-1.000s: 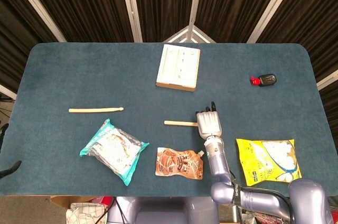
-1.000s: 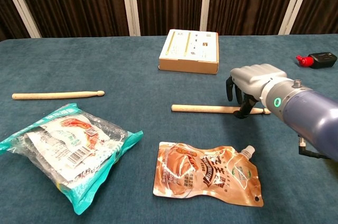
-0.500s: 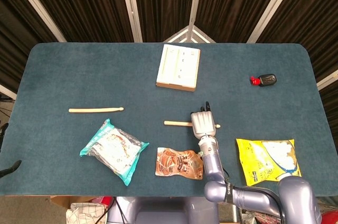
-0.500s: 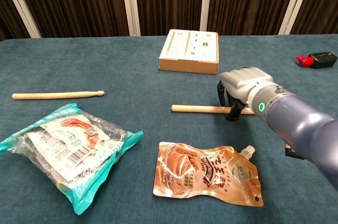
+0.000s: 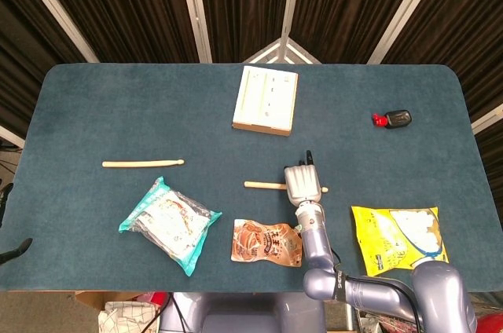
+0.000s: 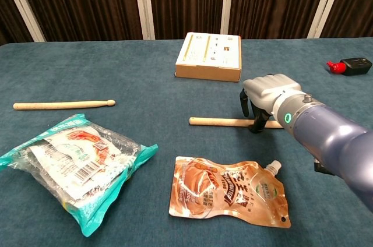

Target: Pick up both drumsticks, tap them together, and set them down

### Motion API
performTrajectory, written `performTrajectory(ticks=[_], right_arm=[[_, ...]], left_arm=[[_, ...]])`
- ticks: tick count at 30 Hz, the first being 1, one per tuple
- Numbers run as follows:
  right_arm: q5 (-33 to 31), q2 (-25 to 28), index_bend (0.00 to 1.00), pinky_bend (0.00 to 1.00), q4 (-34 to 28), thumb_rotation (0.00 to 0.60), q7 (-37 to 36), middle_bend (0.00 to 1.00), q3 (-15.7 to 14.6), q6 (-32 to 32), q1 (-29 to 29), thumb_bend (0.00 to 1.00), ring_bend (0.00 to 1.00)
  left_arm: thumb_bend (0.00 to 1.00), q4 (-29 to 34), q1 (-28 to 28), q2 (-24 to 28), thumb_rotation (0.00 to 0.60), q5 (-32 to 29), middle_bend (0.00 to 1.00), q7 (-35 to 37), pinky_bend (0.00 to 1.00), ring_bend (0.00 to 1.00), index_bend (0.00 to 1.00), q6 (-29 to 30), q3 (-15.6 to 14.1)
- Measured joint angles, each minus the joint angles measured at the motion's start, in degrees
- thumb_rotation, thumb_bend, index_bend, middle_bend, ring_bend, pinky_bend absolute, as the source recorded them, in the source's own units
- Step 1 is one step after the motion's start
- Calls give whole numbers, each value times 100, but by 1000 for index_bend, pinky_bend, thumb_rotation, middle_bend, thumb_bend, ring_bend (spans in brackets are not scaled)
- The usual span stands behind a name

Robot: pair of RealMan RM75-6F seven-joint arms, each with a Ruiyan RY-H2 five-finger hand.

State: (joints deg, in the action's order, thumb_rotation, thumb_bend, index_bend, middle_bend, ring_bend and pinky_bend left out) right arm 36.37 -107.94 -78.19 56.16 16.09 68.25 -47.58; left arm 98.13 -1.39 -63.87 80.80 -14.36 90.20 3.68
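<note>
Drumsticks lie well apart on the blue table [image 5: 94, 105]: the left drumstick [image 5: 142, 163] sits untouched above the teal snack bag [image 5: 168, 224], and the near drumstick [image 6: 224, 121] lies just above the brown pouch [image 6: 229, 190]. The right hand [image 6: 263, 98] has slid left along this stick since a second ago, its fingers [image 6: 257, 121] now curled down around it on the cloth. The left hand is just in sight at the left edge.
</note>
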Motion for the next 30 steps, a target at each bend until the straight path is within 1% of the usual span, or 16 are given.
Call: performTrajectory(ticks=[11,17,30], right_arm=[[21,-61,494,0,145,600,-26,540,-59,-50,-35,354,280],[36,-80,497,0,216,600,-44,540,-43,-76,-66,354,280],[24,-78,514,0,259,600,-63,570,-71,-134,-75,354,301]], left_arm=[[235,2,15,-23,600,1,0,-63,0,0,17,-10,-16],[236,7,20,-33,600,-14,0,-92,0,0,17,-9,-15],[235,17,26,-44,600,-10,0,-116,0,0,17,-6,-28]])
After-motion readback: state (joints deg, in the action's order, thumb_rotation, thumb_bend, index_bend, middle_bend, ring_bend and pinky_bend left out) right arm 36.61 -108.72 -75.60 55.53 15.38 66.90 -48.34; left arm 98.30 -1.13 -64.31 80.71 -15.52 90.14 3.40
